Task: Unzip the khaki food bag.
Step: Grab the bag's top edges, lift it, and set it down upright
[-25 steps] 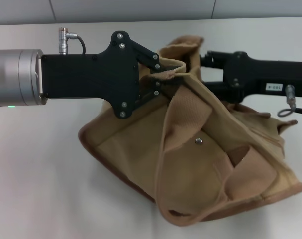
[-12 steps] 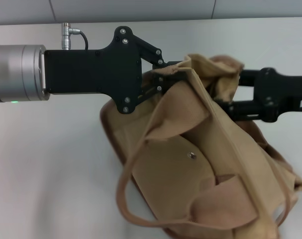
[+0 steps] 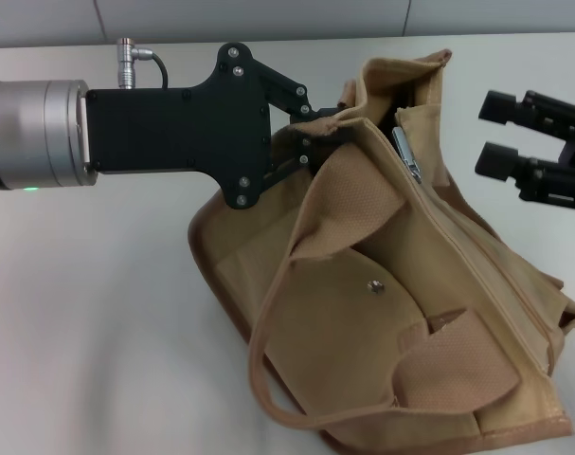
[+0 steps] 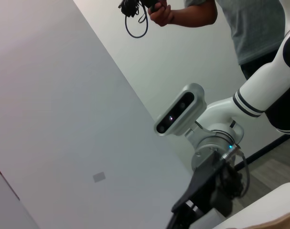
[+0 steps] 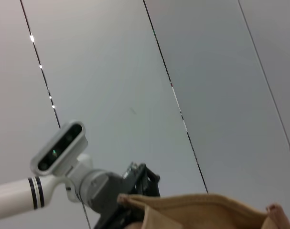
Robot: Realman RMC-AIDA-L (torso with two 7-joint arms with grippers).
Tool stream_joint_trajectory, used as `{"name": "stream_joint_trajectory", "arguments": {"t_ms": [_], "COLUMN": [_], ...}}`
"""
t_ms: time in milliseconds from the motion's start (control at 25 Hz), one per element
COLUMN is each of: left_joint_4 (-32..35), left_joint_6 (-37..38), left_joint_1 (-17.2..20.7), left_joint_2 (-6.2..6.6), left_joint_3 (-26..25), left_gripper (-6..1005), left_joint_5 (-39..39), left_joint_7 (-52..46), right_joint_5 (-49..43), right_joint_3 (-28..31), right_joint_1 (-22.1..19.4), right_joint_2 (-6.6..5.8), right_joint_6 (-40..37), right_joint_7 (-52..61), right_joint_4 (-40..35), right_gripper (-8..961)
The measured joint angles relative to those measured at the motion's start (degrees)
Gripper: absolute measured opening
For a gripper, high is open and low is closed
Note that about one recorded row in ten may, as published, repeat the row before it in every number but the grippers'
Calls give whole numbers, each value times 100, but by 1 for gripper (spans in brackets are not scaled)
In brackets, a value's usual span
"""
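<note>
Left gripper [image 3: 327, 133] clamped on khaki food bag [image 3: 420, 313] — right gripper [image 3: 503, 133] spread, free

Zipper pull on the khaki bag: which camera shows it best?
Head view: the metal zipper pull hangs at the khaki food bag's open top, between both grippers. Of the bag, the right wrist view shows only fabric; the left wrist view only a corner.

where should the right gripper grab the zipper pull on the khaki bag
Likely by the silver metal tab of the zipper pull, approached from the right, where the open right gripper sits. The tab stands free along the bag's top edge, and the left gripper clamps the rim just left of it.
</note>
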Motion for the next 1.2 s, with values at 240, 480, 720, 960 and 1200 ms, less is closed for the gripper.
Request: {"name": "stream_joint_trajectory", "arguments": {"t_ms": [240, 480, 720, 960, 1200], "left_joint_4": [-23, -29, -38, -42, -42], "left_joint_6": [-1, -5, -6, -29, -37], "left_joint_1": [-5, -15, -59, -69, -73], "left_joint_2": [0, -8, -9, -9, -9], "left_joint_3": [2, 2, 38, 66, 95], "left_gripper": [29, 29, 29, 29, 30], "left_joint_5": [-2, -3, -5, -7, -10], "left_joint_7": [58, 72, 75, 113, 139], "right_joint_5": [-62, 262, 296, 168, -219], "right_joint_3": [110, -158, -315, -319, -294], "right_joint_1": [-9, 69, 317, 554, 595], "right_joint_2": [104, 160, 136, 118, 15], "right_joint_6": [102, -128, -134, 104, 272], "right_joint_7": [-155, -294, -443, -20, 462], "right_joint_4": [47, 123, 609, 769, 720], "right_gripper": [828, 828, 829, 829, 828]}}
